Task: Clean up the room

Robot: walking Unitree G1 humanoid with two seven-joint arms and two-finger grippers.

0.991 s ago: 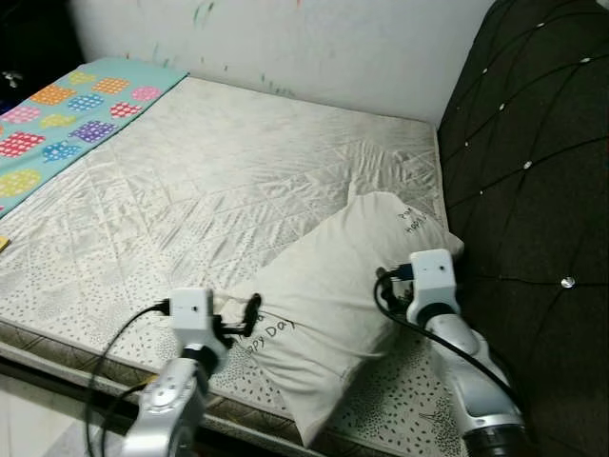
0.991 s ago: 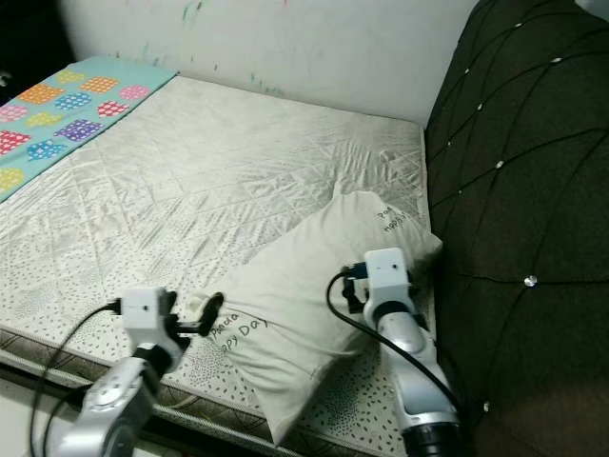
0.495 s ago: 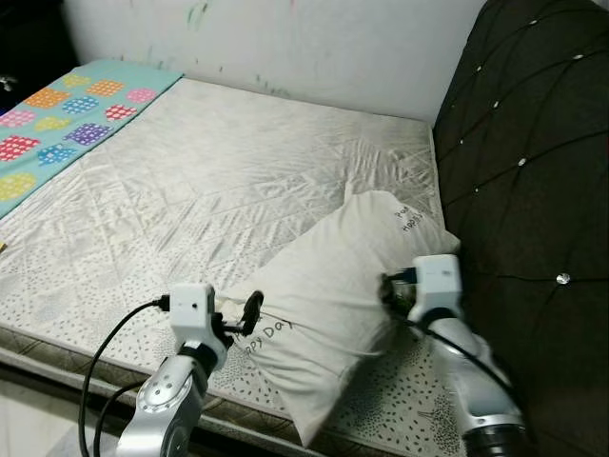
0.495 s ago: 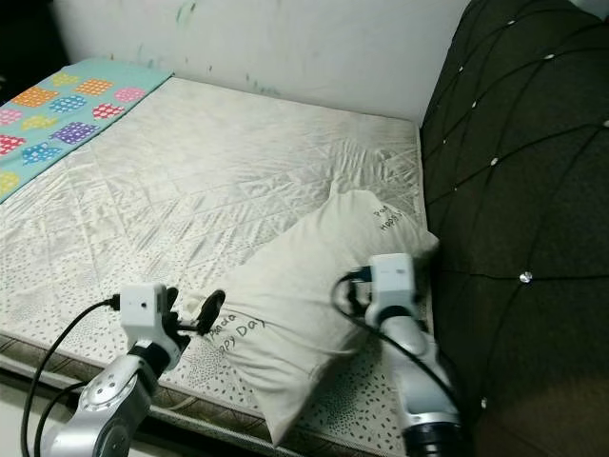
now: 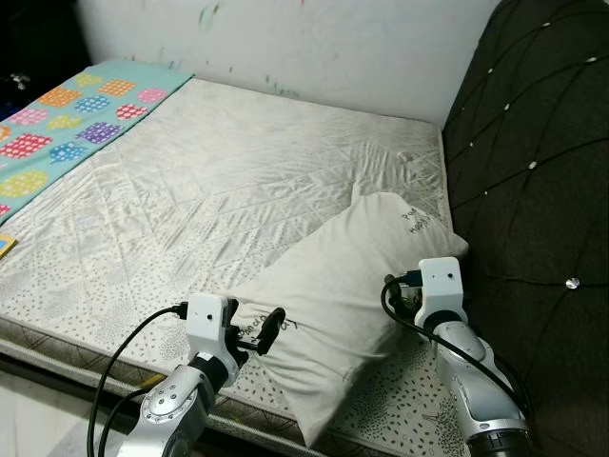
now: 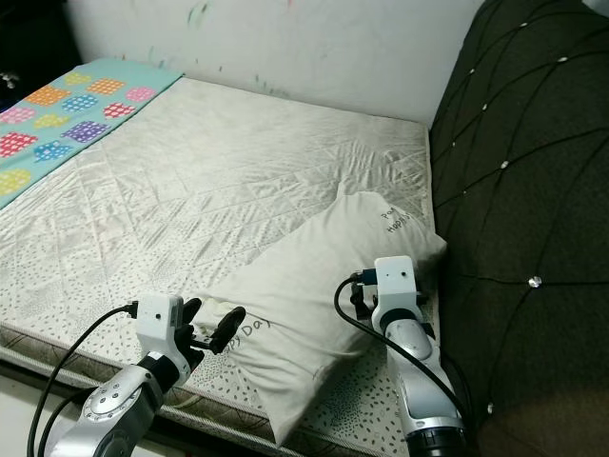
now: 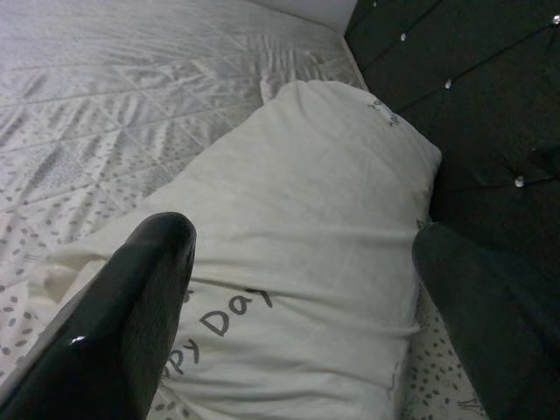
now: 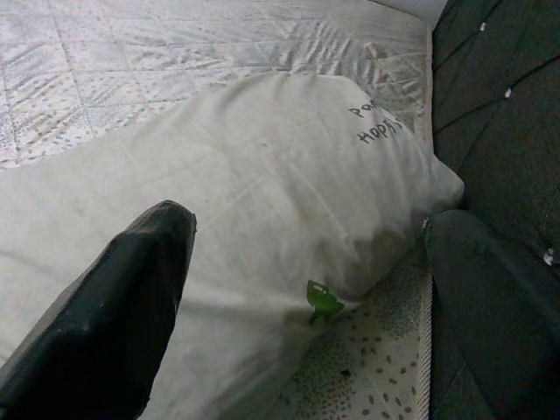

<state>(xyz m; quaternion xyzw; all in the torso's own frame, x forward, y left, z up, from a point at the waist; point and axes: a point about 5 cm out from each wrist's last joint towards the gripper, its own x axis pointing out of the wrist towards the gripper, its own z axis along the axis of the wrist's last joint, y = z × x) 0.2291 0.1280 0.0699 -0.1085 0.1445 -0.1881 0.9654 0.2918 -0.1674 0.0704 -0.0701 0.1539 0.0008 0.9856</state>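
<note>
A cream pillow [image 5: 343, 286] printed "Happy Day" lies slantwise on the bare mattress [image 5: 209, 181], its far end against the dark headboard. My left gripper [image 5: 263, 331] is open at the pillow's near corner, and in the left wrist view the pillow [image 7: 306, 201] spans the gap between the fingers [image 7: 122, 324]. My right gripper [image 8: 306, 223] is open at the pillow's headboard side, its fingers over the pillow's edge in the eye views. A small green scrap [image 8: 322, 300] sits on the pillow near its lower edge.
A dark tufted headboard [image 5: 533, 190] rises along the right. A teal sheet with coloured patches [image 5: 67, 114] covers the far left of the bed. The white wall [image 5: 333, 48] closes the back. The mattress's front edge [image 5: 57, 333] runs just before my arms.
My left gripper has shifted a little to the right, along the pillow's near corner. The right gripper and the pillow have hardly moved. The camera has swayed slightly.
</note>
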